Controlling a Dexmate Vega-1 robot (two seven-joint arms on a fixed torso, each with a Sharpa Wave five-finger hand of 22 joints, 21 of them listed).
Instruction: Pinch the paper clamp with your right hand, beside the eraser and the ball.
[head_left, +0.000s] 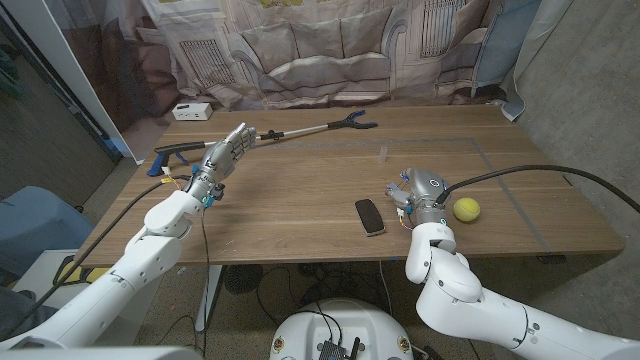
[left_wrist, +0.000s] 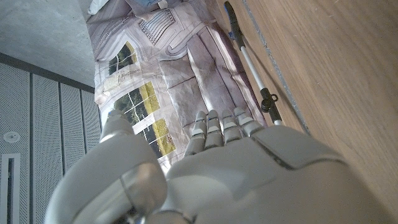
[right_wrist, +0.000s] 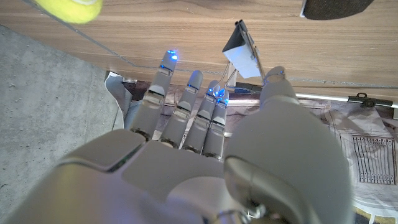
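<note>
The right hand (right_wrist: 205, 155) holds the small white-and-black metal paper clamp (right_wrist: 244, 51) by its handles between thumb and fingertips, between the yellow ball (right_wrist: 68, 9) and black eraser (right_wrist: 336, 6); pinching is done.

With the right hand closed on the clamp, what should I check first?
1. Clamp located: ok. The clamp is held above the table between thumb and fingers.
2. Right hand free: no. It holds the clamp.
3. Thumb and fingers on either side of the clamp: ok. The clamp's handles are between them.
4. Eraser and ball clear: ok. Each lies apart from the hand, one on either side.
5. Left hand out of the way: ok. It is raised over the grabber, far off.
</note>
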